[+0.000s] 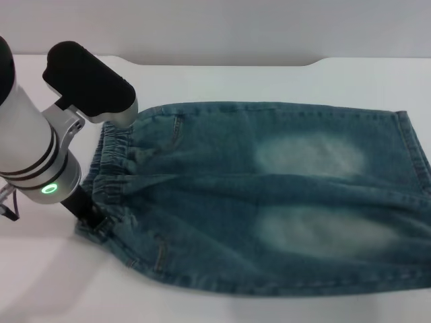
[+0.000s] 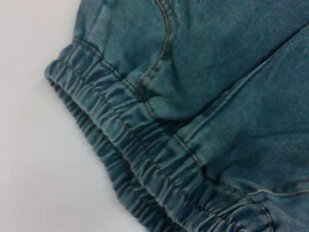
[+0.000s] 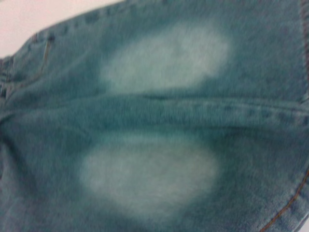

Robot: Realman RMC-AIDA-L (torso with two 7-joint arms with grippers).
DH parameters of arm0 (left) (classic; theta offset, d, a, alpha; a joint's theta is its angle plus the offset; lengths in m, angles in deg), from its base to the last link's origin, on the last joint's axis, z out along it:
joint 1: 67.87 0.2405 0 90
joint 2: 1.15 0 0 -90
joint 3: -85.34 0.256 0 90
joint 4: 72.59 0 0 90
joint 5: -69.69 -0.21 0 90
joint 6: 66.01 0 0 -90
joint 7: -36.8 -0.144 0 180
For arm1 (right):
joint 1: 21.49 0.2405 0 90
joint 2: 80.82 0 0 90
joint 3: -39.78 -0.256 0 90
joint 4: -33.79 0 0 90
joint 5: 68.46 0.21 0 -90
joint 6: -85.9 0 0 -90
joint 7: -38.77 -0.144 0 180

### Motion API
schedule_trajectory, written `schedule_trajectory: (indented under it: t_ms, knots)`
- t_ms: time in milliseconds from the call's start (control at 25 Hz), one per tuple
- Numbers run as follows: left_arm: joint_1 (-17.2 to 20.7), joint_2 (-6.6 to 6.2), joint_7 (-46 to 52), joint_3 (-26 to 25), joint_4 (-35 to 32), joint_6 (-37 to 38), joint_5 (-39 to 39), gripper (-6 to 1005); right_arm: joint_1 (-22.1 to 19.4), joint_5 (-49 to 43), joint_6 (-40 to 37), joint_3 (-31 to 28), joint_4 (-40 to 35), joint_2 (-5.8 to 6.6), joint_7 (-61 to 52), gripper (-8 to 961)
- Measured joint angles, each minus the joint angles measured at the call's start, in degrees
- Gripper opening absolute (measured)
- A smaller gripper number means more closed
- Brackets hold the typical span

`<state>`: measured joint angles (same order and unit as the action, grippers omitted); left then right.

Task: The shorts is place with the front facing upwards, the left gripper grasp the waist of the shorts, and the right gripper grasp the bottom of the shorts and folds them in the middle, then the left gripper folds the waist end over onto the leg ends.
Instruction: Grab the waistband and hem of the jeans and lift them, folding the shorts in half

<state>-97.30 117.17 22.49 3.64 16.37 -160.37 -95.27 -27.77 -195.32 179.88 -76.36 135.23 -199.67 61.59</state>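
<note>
So the shorts (image 1: pixel 269 202) are lying on the white table (image 1: pixel 222 74) with their near edge held up off it, spread out sideways in the head view: waist (image 1: pixel 111 175) on the robot's left, leg ends (image 1: pixel 414 182) way over on its right, running off the edge of the view. Two pale faded patches (image 1: pixel 310 155) sit on the legs, one above the other, with the centre seam between them.

The left gripper (image 1: pixel 91 219) is down right at the waist end, at the near corner of the gathered band. Its black tip looks like it's touching the denim there, but the arm with the green light (image 1: pixel 48 189) is in the way, so I honestly can't tell if the fingers are apart or pinched on the fabric. The left wrist view just shows the puckered elastic band (image 2: pixel 140 159) up close, with a pocket seam (image 2: pixel 164 43) beside it and bare table next to the edge, no fingers visible.

The right gripper doesn't show up anywhere. Its wrist camera looks at the leg part of the shorts (image 3: pixel 159 116), both faded patches filling the view.
</note>
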Motion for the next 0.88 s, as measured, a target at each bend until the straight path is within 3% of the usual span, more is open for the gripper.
schedule_trajectory:
  t_ms: [720,800,880]
  knots:
    - [1.4,-0.14,0.3,-2.6,0.9,5.7,0.0,43,3.8,0.1,0.1,-7.0,7.1,0.07,2.2,57]
    - [3.7,-0.18,0.3,-4.2,4.3,10.4,0.0,43,4.2,0.2,-1.1,-7.6,7.7,-0.04,2.9,56]
    - [3.7,-0.18,0.3,-4.2,4.3,10.4,0.0,43,4.5,0.8,-2.6,-7.7,7.9,-0.11,3.4,56]
